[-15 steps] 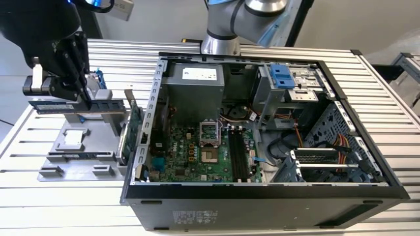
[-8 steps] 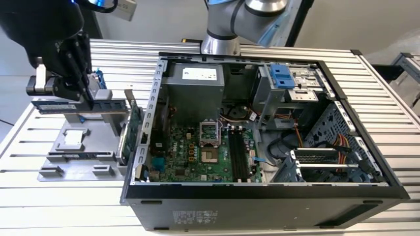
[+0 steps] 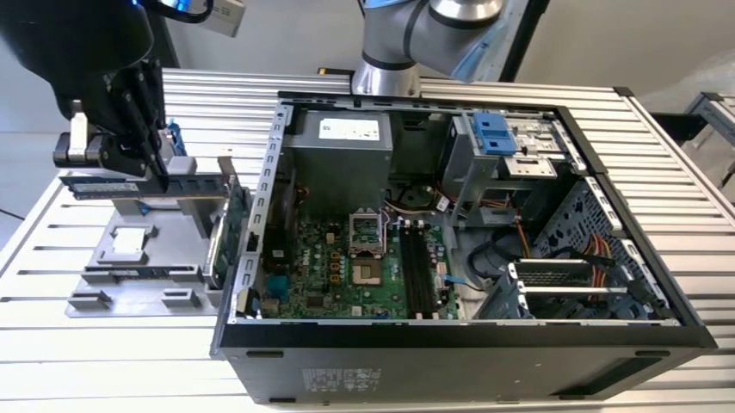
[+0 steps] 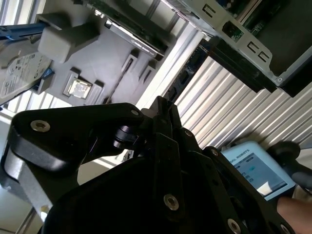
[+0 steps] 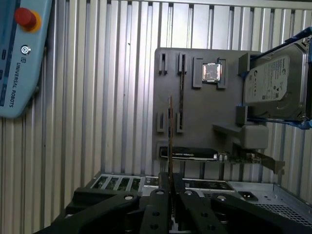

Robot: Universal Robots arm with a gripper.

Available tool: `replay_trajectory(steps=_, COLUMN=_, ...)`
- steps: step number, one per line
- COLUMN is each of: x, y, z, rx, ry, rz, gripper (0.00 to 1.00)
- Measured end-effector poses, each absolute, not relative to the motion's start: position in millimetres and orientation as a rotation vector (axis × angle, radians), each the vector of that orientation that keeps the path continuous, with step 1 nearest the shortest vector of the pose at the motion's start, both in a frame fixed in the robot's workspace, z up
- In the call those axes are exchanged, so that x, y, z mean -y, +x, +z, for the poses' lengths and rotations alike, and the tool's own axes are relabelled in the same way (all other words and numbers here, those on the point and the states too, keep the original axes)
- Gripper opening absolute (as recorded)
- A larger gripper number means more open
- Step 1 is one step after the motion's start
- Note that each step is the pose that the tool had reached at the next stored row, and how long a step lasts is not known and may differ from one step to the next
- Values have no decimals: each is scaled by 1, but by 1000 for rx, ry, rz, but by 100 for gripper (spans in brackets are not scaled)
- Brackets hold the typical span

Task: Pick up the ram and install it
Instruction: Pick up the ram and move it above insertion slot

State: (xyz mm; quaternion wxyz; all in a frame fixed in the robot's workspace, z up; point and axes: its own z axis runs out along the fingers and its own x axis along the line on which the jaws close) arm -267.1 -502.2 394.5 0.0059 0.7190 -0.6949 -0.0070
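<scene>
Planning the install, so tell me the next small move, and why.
Probably carry the ram toward the exterior view's right, over the open computer case: the gripper holds it above the gray tray, and the motherboard's long slots look empty.

A line of white lettering runs along the edge of the blue pendant [image 5: 19, 58], beside a round symbol [image 5: 25, 49] and a red button [image 5: 24, 18]. Its screen [image 4: 253, 168] shows rows of print I can't make out. The hard drive [image 5: 265, 80] carries a big pale label crowded with small dark print. A white label [image 3: 349, 130] sits on the power supply [image 3: 339, 163], and a pale sticker [image 3: 341, 379] is on the dark outer wall of the case [image 3: 483, 357]. I can't read either one.
</scene>
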Motion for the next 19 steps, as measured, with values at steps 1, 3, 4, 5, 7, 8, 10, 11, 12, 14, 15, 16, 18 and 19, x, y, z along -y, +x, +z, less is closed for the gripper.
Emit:
replay_trajectory(steps=1, x=502, y=-267, z=394, rx=2175, ry=2250, rz=-22, gripper=0)
replay_trajectory(steps=3, x=502, y=-266, z=394, rx=2175, ry=2250, rz=-22, gripper=0)
replay_trajectory(steps=4, x=502, y=-265, z=394, rx=2175, ry=2250, rz=-22, gripper=0)
replay_trajectory(steps=5, x=502, y=-265, z=394, rx=2175, ry=2250, rz=-22, gripper=0)
replay_trajectory(steps=7, x=502, y=-264, z=394, rx=2175, ry=2250, rz=-22, gripper=0)
replay_trajectory(steps=8, x=502, y=-263, z=394, rx=2175, ry=2250, rz=-22, gripper=0)
replay_trajectory(steps=10, x=502, y=-262, z=394, rx=2175, ry=2250, rz=-22, gripper=0)
replay_trajectory(steps=11, x=502, y=-262, z=394, rx=2175, ry=2250, rz=-22, gripper=0)
replay_trajectory(steps=12, x=502, y=-261, z=394, rx=2175, ry=2250, rz=-22, gripper=0)
replay_trajectory(steps=14, x=502, y=-260, z=394, rx=2175, ry=2250, rz=-22, gripper=0)
replay_trajectory(steps=15, x=502, y=-260, z=394, rx=2175, ry=2250, rz=-22, gripper=0)
replay_trajectory(steps=16, x=502, y=-259, z=394, rx=2175, ry=2250, rz=-22, gripper=0)
replay_trajectory(steps=18, x=502, y=-258, z=394, rx=2175, ry=2250, rz=-22, gripper=0)
replay_trajectory(steps=19, x=502, y=-258, z=394, rx=2175, ry=2250, rz=-22, gripper=0)
